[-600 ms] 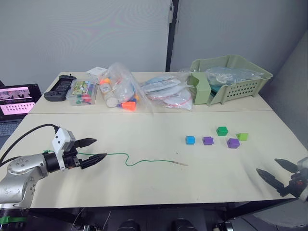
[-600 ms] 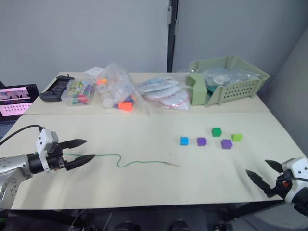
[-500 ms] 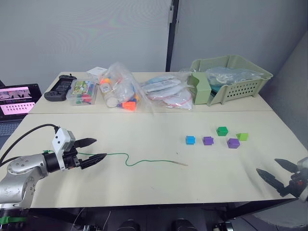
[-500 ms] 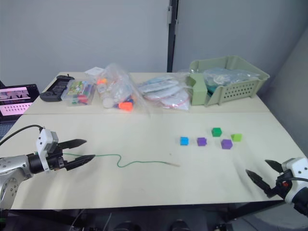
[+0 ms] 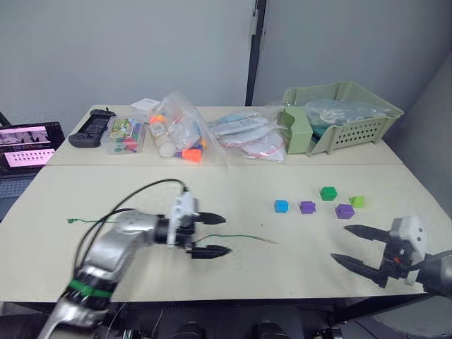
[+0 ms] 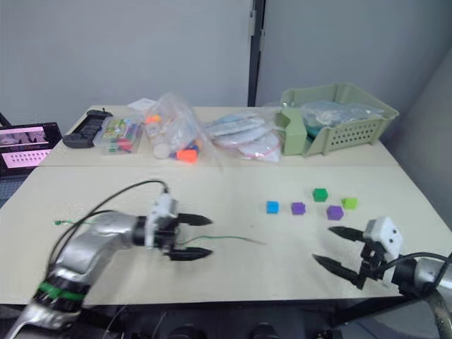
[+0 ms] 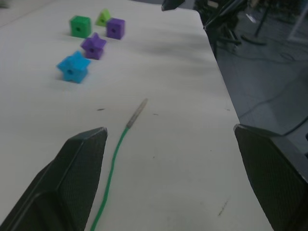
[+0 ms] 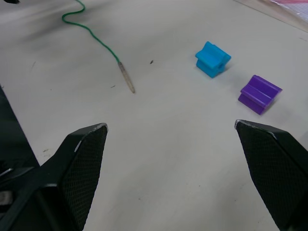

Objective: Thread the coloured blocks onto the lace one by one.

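Moved: left gripper, from the lace's knot end to straddle the lace mid-length, jaws spread. Lace tip points toward the blocks. Right gripper open, nearer the blocks.

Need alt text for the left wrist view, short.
The left tool hovers open over a pale table, the green lace running between its fingers to a stiff pale tip. Beyond lie a blue block, two purple blocks, and two green blocks.
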